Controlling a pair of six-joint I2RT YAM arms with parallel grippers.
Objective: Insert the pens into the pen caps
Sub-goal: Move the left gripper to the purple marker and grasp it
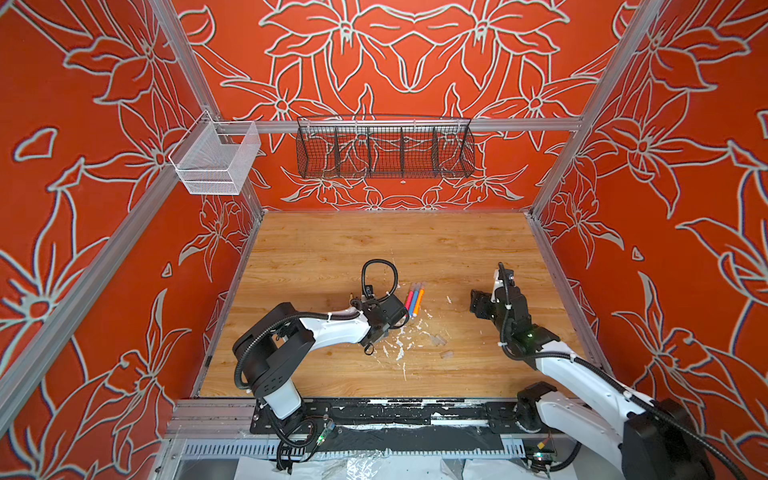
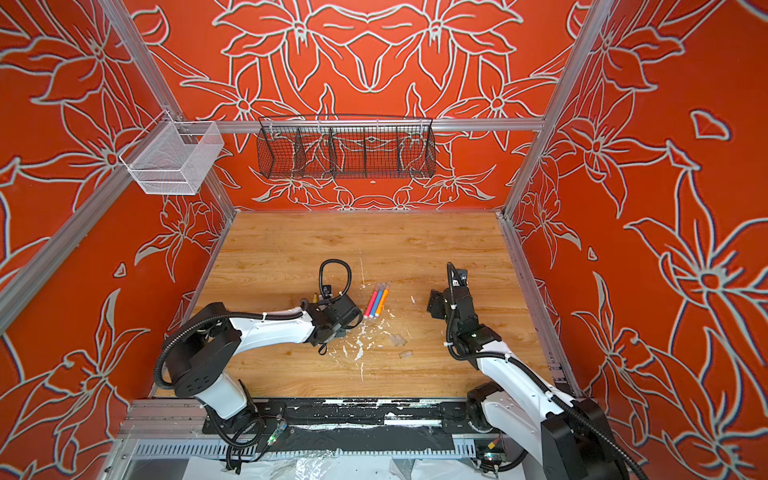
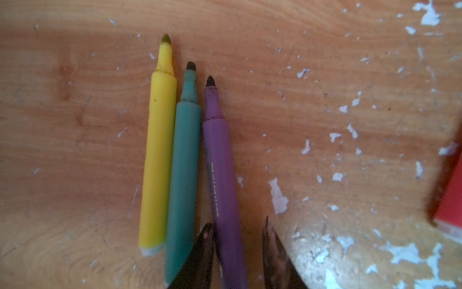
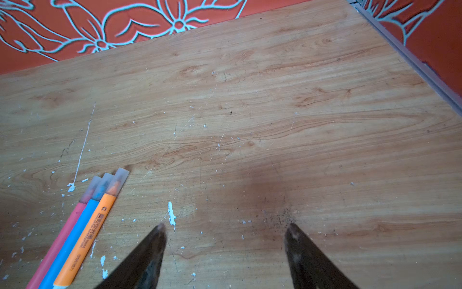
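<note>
Illegible print on orange pen [image 4: 85,235]

Both top views are looking steeply down from high above the near edge of the wooden table [image 1: 374,241], facing the far wall [image 1: 395,62] and sharing almost the whole scene. The left wrist camera is hanging close over three uncapped pens [image 3: 183,175]. The right wrist camera is looking obliquely across the table toward the wall, sharing three capped pens [image 4: 75,232] with both top views.

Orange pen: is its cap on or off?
On. The orange pen wears a see-through cap over its tip in the right wrist view.
</note>
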